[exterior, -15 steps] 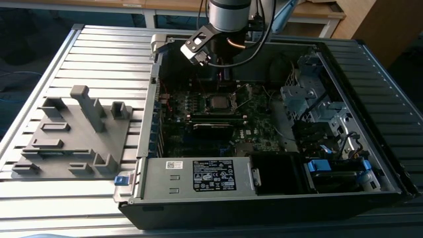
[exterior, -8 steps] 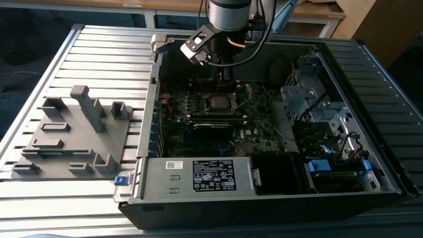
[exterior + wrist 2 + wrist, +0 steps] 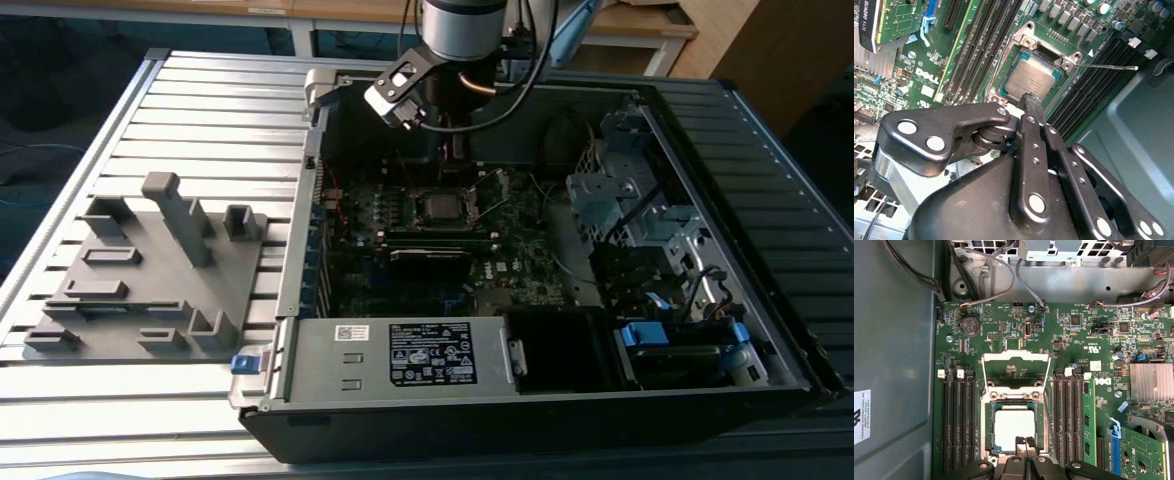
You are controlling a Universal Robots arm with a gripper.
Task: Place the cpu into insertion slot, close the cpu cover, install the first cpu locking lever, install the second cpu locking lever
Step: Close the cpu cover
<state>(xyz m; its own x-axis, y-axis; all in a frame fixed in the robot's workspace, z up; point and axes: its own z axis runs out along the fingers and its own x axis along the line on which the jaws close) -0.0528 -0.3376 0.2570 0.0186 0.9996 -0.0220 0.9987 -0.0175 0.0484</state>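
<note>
The cpu (image 3: 1014,426) is a silver-grey square lying flat in the insertion slot (image 3: 988,426) on the green motherboard; it also shows in the second wrist view (image 3: 1028,80) and the exterior view (image 3: 439,205). The cpu cover (image 3: 1015,356), a thin silvery frame, stands swung open off the socket's hinge side. A thin locking lever (image 3: 1106,66) sticks out sideways, unlatched. My gripper (image 3: 1025,442) hangs just over one edge of the cpu, fingers (image 3: 1032,102) pressed together with nothing between them. In the exterior view the gripper (image 3: 447,165) reaches down into the open case above the socket.
Long black memory slots (image 3: 956,420) flank the socket on both sides (image 3: 1069,410). A graphics card (image 3: 1149,450) and a finned heatsink (image 3: 1151,382) lie beyond them. In the exterior view, a grey fixture plate (image 3: 147,270) sits left of the case, a drive cage (image 3: 627,200) right.
</note>
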